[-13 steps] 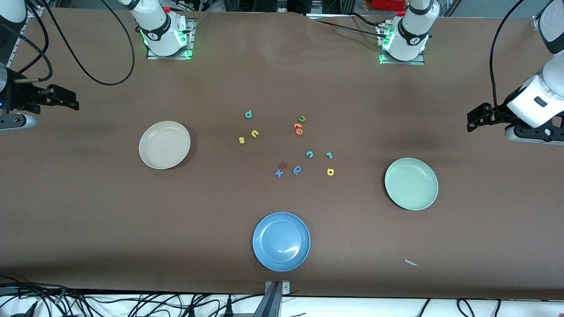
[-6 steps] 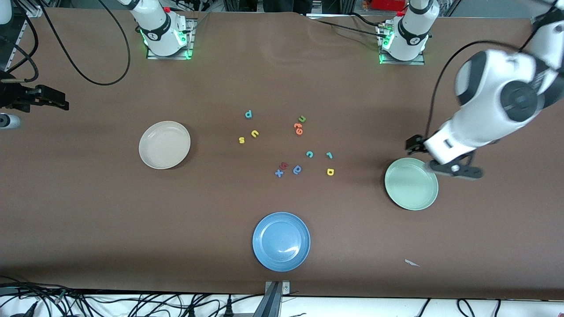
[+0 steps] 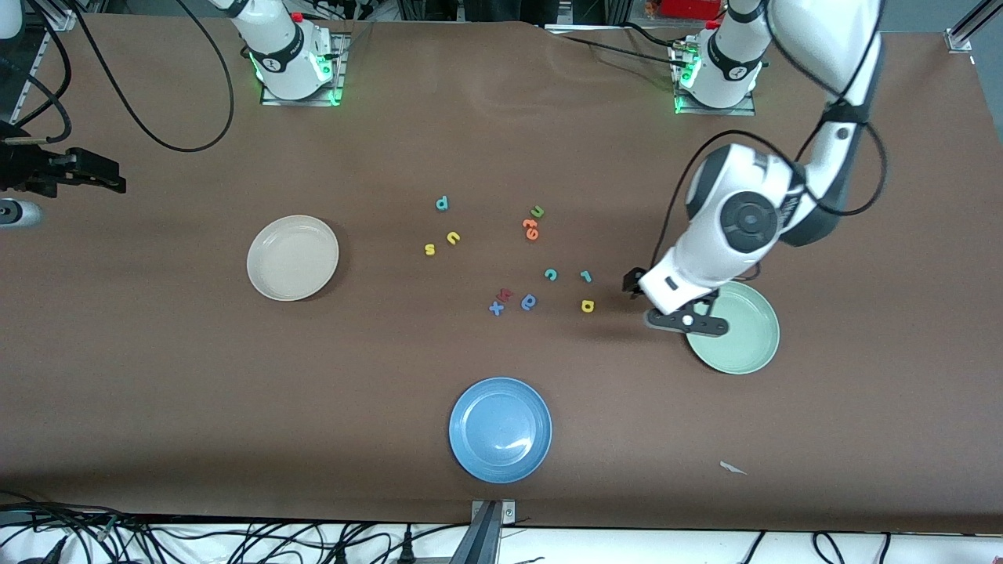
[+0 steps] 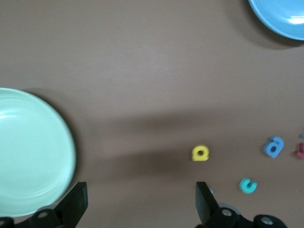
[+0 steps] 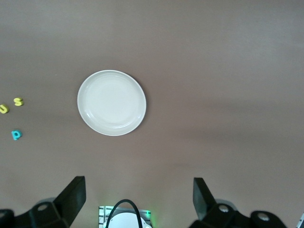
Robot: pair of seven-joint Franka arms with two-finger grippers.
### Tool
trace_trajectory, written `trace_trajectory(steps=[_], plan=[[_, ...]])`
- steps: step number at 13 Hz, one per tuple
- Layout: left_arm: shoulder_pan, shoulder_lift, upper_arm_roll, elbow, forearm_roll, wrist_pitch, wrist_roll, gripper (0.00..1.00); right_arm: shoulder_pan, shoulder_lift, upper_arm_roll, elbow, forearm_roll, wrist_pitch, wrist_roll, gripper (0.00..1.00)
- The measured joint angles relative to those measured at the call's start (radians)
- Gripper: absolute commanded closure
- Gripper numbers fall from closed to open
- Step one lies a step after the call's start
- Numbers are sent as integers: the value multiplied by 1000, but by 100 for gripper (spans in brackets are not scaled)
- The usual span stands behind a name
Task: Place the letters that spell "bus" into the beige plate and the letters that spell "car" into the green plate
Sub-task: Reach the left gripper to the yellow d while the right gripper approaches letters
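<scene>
left gripper (image 3: 636, 288): It is wide open and holds nothing. It hangs over bare table between the yellow "a" (image 3: 588, 306) and the green plate (image 3: 744, 345).
step in hand: I think the left arm is going for one of the "car" letters. The yellow "a" is the closest one to it.
how to do it well: Put one finger on each side of the small letter, go straight down, and close softly. The letter is tiny and flat, so the fingers must reach almost to the table.
yellow "a": It lies flat on the table, near the green plate, closer to the front camera than the teal "r" (image 3: 585, 276).
teal "c" (image 3: 551, 274): It lies just beside the teal "r", toward the middle of the table.
watch out: The blue round letter (image 3: 529, 302) is not wanted. Leave it alone.
green plate: It is empty, at the left arm's end of the table. The carry from the "a" is short.
right gripper (image 3: 94, 174): It is wide open and empty too. It waits high over the table at the right arm's end.
"bus" letters: The teal "b" (image 3: 442, 204), yellow "u" (image 3: 453, 237) and yellow "s" (image 3: 429, 249) lie close together near the middle.
beige plate (image 3: 292, 257): It is empty, between those letters and the right gripper.
</scene>
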Motion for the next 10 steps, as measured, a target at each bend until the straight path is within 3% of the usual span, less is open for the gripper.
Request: trace_trajectory(steps=[3,6,10], plan=[[-66,96,0,2,0,118,-112,0,26,2,22,0,4,-2,33,0],[-84,162,0,19,0,134,-191,3,97,26,46,-7,6,18,133,0],[-99,244,1,92,0,138,-260,9,130,43,181,-167,8,232,283,0]])
